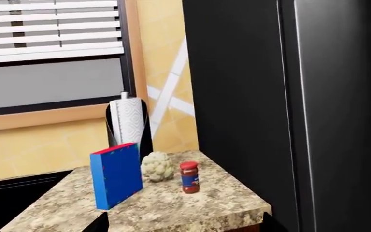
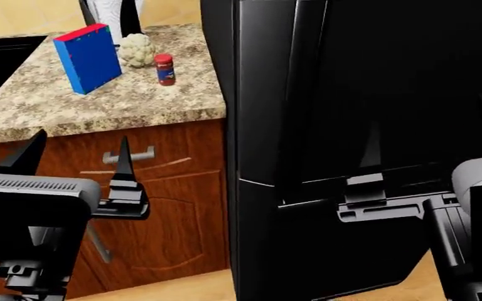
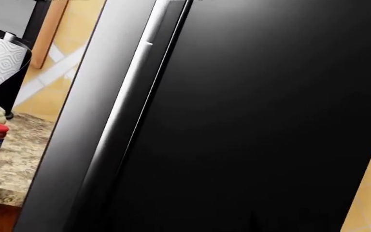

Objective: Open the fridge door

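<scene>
The fridge door [image 2: 408, 81] is the tall glossy black upper panel and looks shut against the fridge body. Its vertical black bar handle [image 2: 305, 88] runs down near the door's left edge. In the right wrist view the door [image 3: 269, 121] fills the frame and the handle [image 3: 134, 106] slants beside it. My right gripper [image 2: 429, 135] is open, level with the door's lower part and right of the handle. My left gripper [image 2: 78, 157] is open and empty before the wooden cabinet, its fingertips [image 1: 102, 223] framing the counter edge. The left wrist view shows the door [image 1: 347, 121] at the right.
A granite counter [image 2: 98, 106] left of the fridge carries a blue box [image 2: 88, 58], a cauliflower [image 2: 138, 50], a red-lidded jar [image 2: 165, 69] and a paper towel roll [image 1: 127, 121]. Below is a brown cabinet door [image 2: 174, 213]. The shorter lower fridge panel [image 2: 308, 257] sits under the door.
</scene>
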Robot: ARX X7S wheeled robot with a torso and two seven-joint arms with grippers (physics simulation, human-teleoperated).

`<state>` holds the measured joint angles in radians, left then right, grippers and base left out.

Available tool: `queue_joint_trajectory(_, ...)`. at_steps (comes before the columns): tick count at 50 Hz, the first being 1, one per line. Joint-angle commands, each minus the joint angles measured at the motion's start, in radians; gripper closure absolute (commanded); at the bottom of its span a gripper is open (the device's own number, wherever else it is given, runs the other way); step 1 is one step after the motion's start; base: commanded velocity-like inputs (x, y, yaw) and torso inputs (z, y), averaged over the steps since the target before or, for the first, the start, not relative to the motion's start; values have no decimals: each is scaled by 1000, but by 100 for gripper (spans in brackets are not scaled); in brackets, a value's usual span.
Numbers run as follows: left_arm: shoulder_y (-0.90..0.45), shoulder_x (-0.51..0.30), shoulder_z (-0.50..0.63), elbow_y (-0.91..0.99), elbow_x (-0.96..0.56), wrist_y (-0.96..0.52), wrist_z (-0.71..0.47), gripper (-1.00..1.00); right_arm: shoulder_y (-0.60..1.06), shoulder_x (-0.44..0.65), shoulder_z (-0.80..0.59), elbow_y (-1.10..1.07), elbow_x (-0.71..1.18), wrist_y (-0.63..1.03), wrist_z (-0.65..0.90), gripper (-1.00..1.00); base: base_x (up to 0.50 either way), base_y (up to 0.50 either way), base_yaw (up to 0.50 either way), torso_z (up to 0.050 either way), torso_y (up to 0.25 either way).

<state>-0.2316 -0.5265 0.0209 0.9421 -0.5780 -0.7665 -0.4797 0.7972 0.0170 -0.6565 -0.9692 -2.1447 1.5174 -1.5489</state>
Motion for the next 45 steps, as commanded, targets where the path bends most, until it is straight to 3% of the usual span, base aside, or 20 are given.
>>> queue_joint_trajectory(1,-4,15,-31,-8,-14,5,10,-100,6,-17,26,-7,-14,0,-22,-100,0,0,-500,0,0)
queue_joint_trajectory(21,-17,17,-56,-20,-45,3,-9,-100,23,-17,42,9,5,26,-22,-100,0,0,-500,0,0)
queue_joint_trajectory(28,-23,17,-65,-27,-52,3,-15,-100,57,-17,47,61,13,23,-22,-100,0,0,-54,0,0)
queue_joint_trajectory(33,-17,15,-65,-33,-49,13,-13,-100,123,-17,70,97,122,53,-22,-100,0,0,0,0,0)
queue_joint_trajectory(40,-16,19,-67,-35,-63,12,-16,-100,295,-17,174,183,462,53,-17,-100,0,0,0,0,0)
queue_joint_trajectory(45,-16,13,-79,-27,-73,13,-18,-100,233,-17,294,86,1212,53,733,-100,0,0,0,0,0)
